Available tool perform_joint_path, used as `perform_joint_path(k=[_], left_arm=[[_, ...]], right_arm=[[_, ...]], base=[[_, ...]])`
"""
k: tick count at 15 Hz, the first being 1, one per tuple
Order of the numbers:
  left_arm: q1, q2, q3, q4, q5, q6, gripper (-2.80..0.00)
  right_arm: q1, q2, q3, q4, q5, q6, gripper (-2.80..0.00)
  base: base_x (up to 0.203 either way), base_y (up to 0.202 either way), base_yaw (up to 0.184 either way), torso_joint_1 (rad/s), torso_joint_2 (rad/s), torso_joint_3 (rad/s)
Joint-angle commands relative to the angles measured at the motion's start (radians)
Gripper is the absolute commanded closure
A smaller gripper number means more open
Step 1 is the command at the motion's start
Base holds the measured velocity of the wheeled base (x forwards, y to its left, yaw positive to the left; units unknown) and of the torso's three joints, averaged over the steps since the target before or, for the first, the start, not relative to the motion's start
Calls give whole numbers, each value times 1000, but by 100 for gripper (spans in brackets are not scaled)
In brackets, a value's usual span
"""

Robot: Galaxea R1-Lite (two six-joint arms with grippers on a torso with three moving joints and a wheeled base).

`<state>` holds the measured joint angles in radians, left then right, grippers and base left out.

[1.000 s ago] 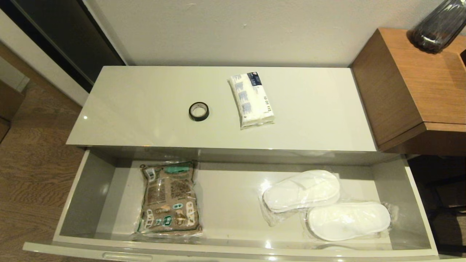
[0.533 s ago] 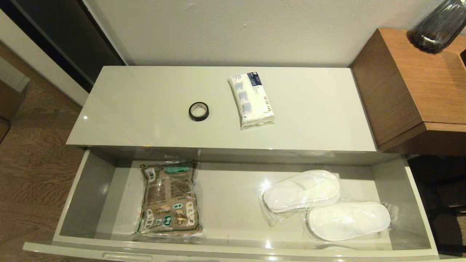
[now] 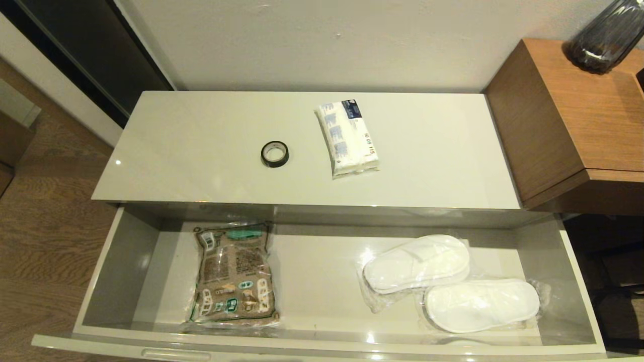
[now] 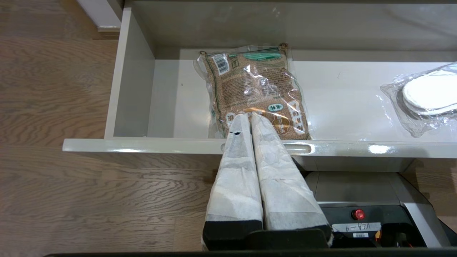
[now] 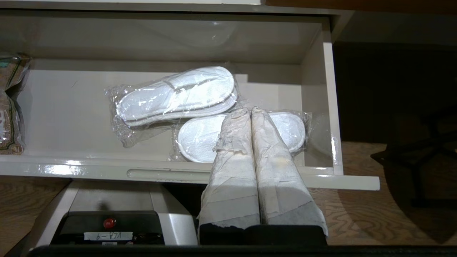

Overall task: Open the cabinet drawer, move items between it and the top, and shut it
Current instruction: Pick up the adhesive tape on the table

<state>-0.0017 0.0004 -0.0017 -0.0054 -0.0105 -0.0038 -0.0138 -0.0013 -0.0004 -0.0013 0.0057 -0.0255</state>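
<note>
My left gripper (image 4: 251, 115) is pressed closed, its wrapped fingers parked before the open cabinet drawer (image 3: 121, 261), holding nothing. My right gripper (image 5: 250, 110) is likewise closed and empty. Lower right of the head view, the soft white slippers (image 3: 450, 281) in crinkly clear wrap lie inside; lower left lies a brown patterned pouch (image 3: 234, 274). On the glossy top (image 3: 191, 146), frame centre, sit the black tape roll (image 3: 274, 154) and the tissue pack (image 3: 348, 138).
</note>
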Motion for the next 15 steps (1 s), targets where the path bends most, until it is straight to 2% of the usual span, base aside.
perform_joint_path(k=[1,15], left_arm=[[0,1,0,-1,0,-1,0],[0,1,-1,1,-3,13,0]], right_arm=[[0,1,0,0,0,1,0],[0,1,0,0,0,-1,0]], base=[[0,0,0,0,0,0],[0,0,0,0,0,0]])
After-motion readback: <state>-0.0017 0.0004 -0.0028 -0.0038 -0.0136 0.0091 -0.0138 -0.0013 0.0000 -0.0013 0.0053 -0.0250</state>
